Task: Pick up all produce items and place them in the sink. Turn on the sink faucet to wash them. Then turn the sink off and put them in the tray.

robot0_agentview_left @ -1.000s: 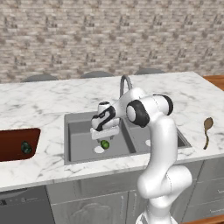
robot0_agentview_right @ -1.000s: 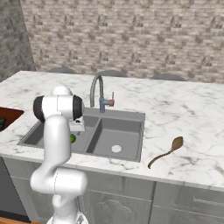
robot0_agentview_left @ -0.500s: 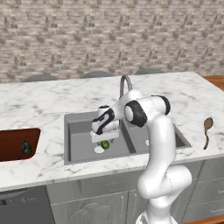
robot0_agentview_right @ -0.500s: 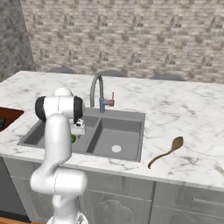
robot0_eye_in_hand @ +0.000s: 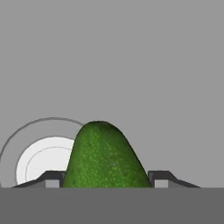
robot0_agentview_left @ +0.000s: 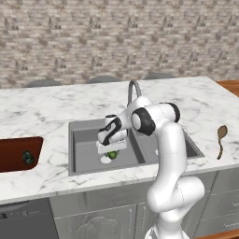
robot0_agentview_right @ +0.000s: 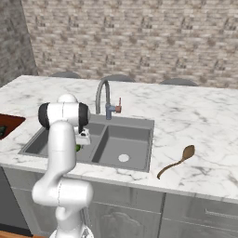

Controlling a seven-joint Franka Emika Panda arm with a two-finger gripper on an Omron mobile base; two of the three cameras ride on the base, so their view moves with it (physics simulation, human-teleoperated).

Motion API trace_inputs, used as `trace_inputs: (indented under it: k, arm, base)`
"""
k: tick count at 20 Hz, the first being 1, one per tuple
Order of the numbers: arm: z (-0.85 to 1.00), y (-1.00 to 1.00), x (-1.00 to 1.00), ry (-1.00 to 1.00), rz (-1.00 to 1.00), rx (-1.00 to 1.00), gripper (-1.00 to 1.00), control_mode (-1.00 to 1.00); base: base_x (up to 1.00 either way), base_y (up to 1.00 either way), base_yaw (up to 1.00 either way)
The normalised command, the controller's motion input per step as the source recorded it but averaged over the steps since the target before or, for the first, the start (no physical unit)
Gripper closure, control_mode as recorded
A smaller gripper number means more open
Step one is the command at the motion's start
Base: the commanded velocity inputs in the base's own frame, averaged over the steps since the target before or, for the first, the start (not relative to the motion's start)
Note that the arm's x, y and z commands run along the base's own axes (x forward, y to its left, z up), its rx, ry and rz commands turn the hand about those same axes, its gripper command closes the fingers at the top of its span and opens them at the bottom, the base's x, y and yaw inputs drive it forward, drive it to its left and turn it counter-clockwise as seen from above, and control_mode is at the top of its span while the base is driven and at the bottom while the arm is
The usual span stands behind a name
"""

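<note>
A bright green round produce item (robot0_eye_in_hand: pixel 105 157) lies on the floor of the left basin of the grey sink (robot0_agentview_left: pixel 86 154), beside its pale drain (robot0_eye_in_hand: pixel 39 162). My gripper (robot0_agentview_left: pixel 112 151) reaches down into that basin, and its two fingertips (robot0_eye_in_hand: pixel 51 178) press against the sides of the green item (robot0_agentview_left: pixel 112 155). The item (robot0_agentview_right: pixel 78 148) shows just below the hand in the right base view. A dark blackish-green produce item (robot0_agentview_left: pixel 28 158) rests in the reddish-brown tray (robot0_agentview_left: pixel 11 154) at the far left. The gooseneck sink faucet (robot0_agentview_left: pixel 133 88) stands behind the sink, with no water running.
A brown wooden spoon (robot0_agentview_left: pixel 221 137) lies on the marble counter right of the sink. The right basin (robot0_agentview_right: pixel 123 158) holds just its drain. The faucet (robot0_agentview_right: pixel 103 93) arches over the divider near my arm. A brick wall stands behind the counter.
The jaws have drawn in from wide open until they meet the green item's sides. The hand has sunk slightly lower into the left basin.
</note>
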Motion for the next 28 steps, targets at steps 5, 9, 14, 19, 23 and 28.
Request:
trace_inputs:
  k: [5, 9, 14, 19, 23, 28]
  arm:
    - [0.27, 0.06, -0.30, -0.10, 0.00, -0.03, 1.00, -1.00]
    - [0.65, 0.22, -0.40, -0.13, 0.00, -0.05, 1.00, -1.00]
    - [0.89, 0.25, -0.19, -0.05, 0.01, -0.01, 1.00, -1.00]
    - [0.94, 0.29, -0.05, -0.04, 0.03, 0.00, 1.00, -1.00]
    - [0.72, 0.35, -0.04, -0.03, 0.07, 0.00, 1.00, -1.00]
    - [0.46, 0.53, -0.01, 0.00, 0.12, 0.00, 1.00, -1.00]
  base:
    - [0.00, 0.00, 0.00]
    - [0.00, 0.00, 0.00]
    - [0.00, 0.00, 0.00]
    - [0.00, 0.00, 0.00]
    - [0.00, 0.00, 0.00]
    - [0.00, 0.00, 0.00]
